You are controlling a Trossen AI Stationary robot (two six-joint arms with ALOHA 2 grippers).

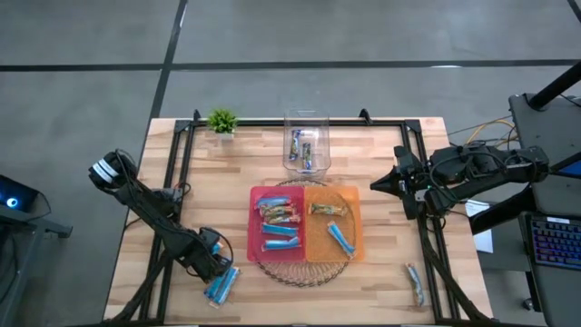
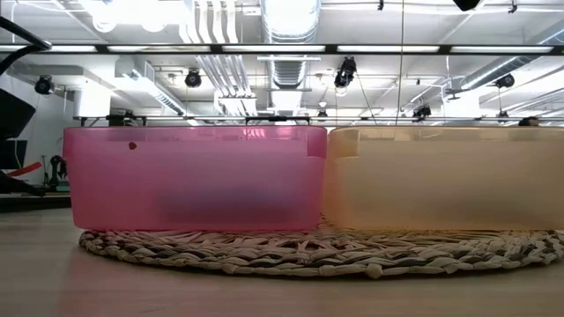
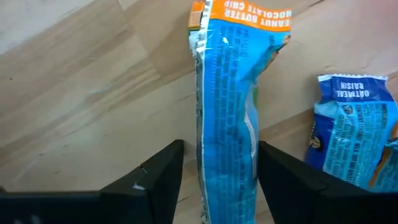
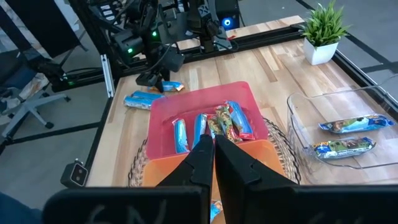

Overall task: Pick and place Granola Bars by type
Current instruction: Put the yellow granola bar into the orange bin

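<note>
left gripper (image 3: 221, 171) low over the table's near-left corner, fingers spread either side of a blue granola bar (image 3: 227, 106), not pinching it; second blue bar (image 3: 351, 137) just beside. right gripper (image 4: 214, 158) at the right edge, fingers pressed together.

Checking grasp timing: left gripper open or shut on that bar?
Open. The left gripper straddles a blue peanut butter chip bar lying on the table; a gap shows between one finger and the wrapper.
</note>
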